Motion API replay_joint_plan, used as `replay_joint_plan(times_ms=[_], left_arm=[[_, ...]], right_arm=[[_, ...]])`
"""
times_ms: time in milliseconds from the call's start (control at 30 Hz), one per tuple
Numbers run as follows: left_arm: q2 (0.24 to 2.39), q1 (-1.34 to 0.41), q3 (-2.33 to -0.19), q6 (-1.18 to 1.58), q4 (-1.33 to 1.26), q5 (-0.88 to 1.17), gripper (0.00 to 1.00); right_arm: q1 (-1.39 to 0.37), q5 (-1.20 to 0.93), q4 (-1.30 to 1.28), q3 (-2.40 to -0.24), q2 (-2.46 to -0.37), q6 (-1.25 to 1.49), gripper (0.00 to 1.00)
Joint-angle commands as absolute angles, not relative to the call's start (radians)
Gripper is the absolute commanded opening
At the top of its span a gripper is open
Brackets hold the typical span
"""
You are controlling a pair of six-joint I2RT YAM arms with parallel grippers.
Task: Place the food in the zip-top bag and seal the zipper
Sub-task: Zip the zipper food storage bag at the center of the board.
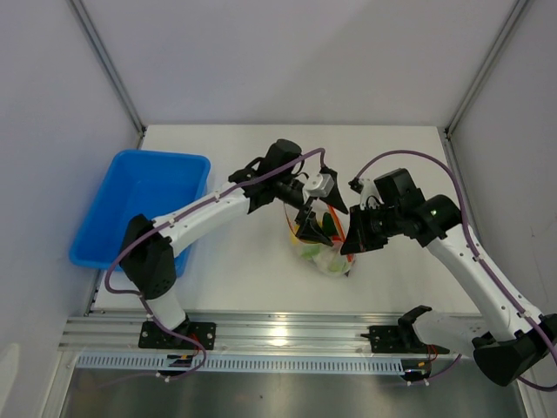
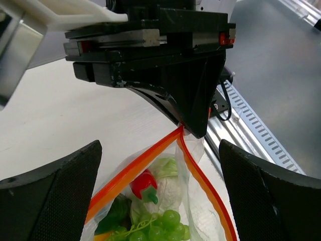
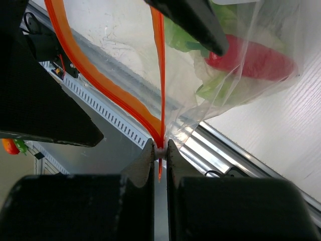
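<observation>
Overhead, the zip-top bag (image 1: 329, 255) sits on the table (image 1: 235, 152) between both arms, well apart from the blue tray (image 1: 104, 228), with bare surface toward the far edge. The left wrist view shows the left gripper (image 2: 159, 145) spread wide on either side of the open mouth, with chili (image 2: 143, 183) and grapes (image 2: 161, 226) inside. From the right wrist, the right gripper (image 3: 159, 149) is pinched shut on the zipper (image 3: 160, 70) end, and both strips run away from the fingers.
</observation>
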State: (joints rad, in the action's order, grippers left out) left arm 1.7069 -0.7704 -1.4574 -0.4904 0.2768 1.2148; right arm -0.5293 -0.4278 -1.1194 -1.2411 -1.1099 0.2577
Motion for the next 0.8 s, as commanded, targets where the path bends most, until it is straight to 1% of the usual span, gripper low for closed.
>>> replay_joint_plan(times_ms=[0, 33, 167, 233, 367, 467, 500, 567, 600, 667, 700, 733, 767], left_arm=[[1.723, -0.793, -1.526, -0.629, 0.371, 1.232, 0.99], [1.733, -0.795, -1.534, -0.640, 0.418, 1.227, 0.98], [1.729, -0.795, -1.511, -0.646, 0.456, 1.197, 0.96], [1.715, -0.799, -1.474, -0.643, 0.445, 1.163, 0.95], [1.655, -0.810, -1.372, -0.595, 0.336, 1.082, 0.91], [1.625, -0.815, -1.324, -0.562, 0.260, 0.994, 0.85], [1.611, -0.821, -1.301, -0.552, 0.249, 0.976, 0.79], [1.600, -0.825, -1.293, -0.519, 0.229, 0.910, 0.77], [1.588, -0.827, -1.276, -0.506, 0.219, 0.891, 0.67], [1.575, -0.827, -1.259, -0.466, 0.203, 0.862, 0.54], [1.566, -0.827, -1.253, -0.453, 0.195, 0.855, 0.40], [1.566, -0.827, -1.255, -0.424, 0.195, 0.835, 0.32], [1.565, -0.827, -1.255, -0.408, 0.205, 0.827, 0.25]], right_arm=[[-0.535, -0.433, -1.088, -1.259, -1.092, 0.233, 0.00], [-0.534, -0.428, -1.091, -1.261, -1.092, 0.226, 0.00], [-0.535, -0.422, -1.103, -1.278, -1.094, 0.215, 0.00], [-0.534, -0.422, -1.103, -1.298, -1.101, 0.215, 0.00], [-0.535, -0.451, -1.108, -1.325, -1.106, 0.207, 0.00], [-0.534, -0.462, -1.103, -1.342, -1.106, 0.207, 0.00], [-0.534, -0.463, -1.101, -1.342, -1.108, 0.207, 0.00], [-0.534, -0.465, -1.095, -1.341, -1.104, 0.207, 0.00], [-0.534, -0.465, -1.091, -1.336, -1.106, 0.209, 0.00], [-0.535, -0.459, -1.091, -1.325, -1.109, 0.209, 0.00], [-0.534, -0.439, -1.088, -1.319, -1.111, 0.215, 0.00], [-0.534, -0.428, -1.080, -1.309, -1.112, 0.219, 0.09], [-0.535, -0.416, -1.078, -1.302, -1.111, 0.224, 0.16]])
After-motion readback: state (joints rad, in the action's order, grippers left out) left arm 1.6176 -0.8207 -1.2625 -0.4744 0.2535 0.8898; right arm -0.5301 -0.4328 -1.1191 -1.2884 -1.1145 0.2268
